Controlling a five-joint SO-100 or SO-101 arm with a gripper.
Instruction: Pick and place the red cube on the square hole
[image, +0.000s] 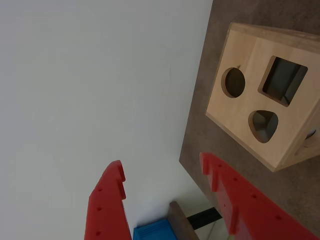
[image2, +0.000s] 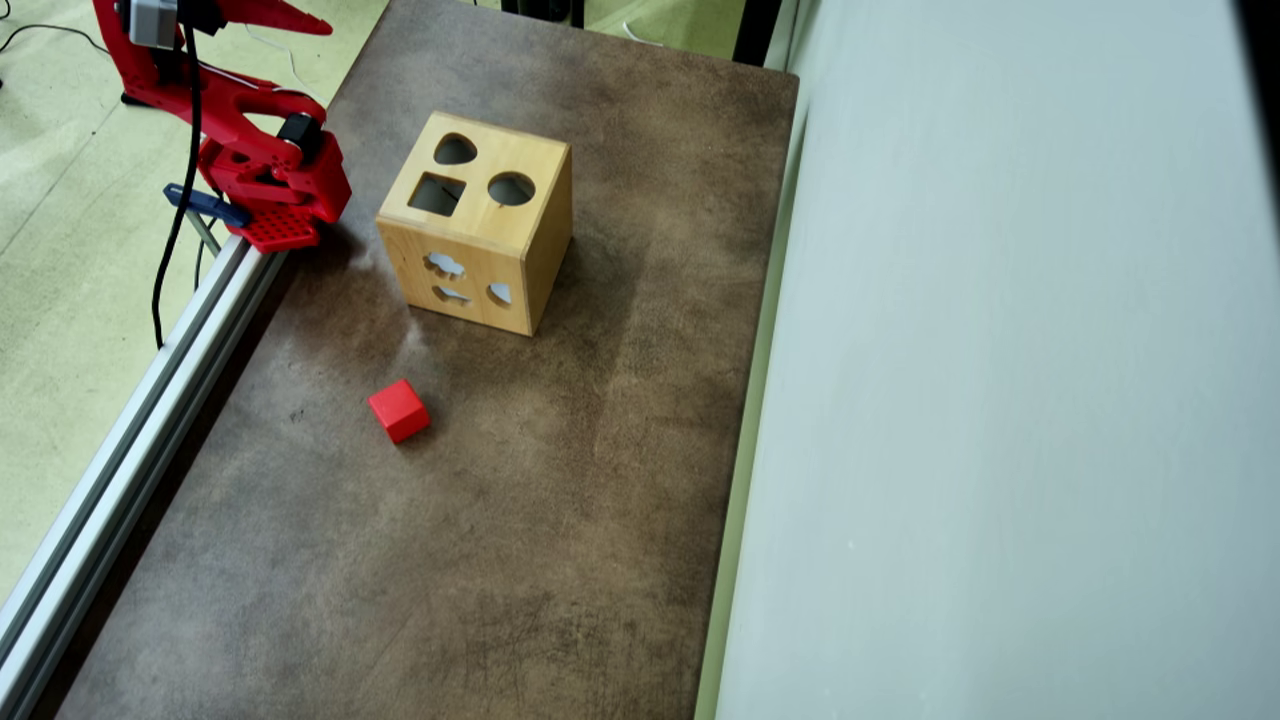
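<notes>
- Mottled brown tabletop (image2: 560, 480) fills the overhead view, bordered on the right by a pale grey-white wall (image2: 1010, 380) and on the left by an aluminium rail (image2: 140, 420).
- On that surface stands a light wooden shape-sorter box (image2: 540, 250), in the upper half of the overhead view.
- Its top face carries three cut-outs: the square hole (image2: 436, 194), a round hole (image2: 511, 189) to its right, and a rounded-triangle hole (image2: 455, 150) above them.
- More small cut-outs show on the box's side face.
- The red cube (image2: 399, 410) lies on the table below the box in the overhead view, well apart from it, touched by nothing.
- The red robot arm (image2: 250, 150) sits at the upper left corner, mounted at the table's edge, away from both cube and box.
- In the wrist view the gripper (image: 162, 170) has its two red jaws spread wide with nothing between them; the wall lies behind them.
- The same view shows the box at upper right, with the square hole (image: 284, 80) dark and unfilled.
</notes>
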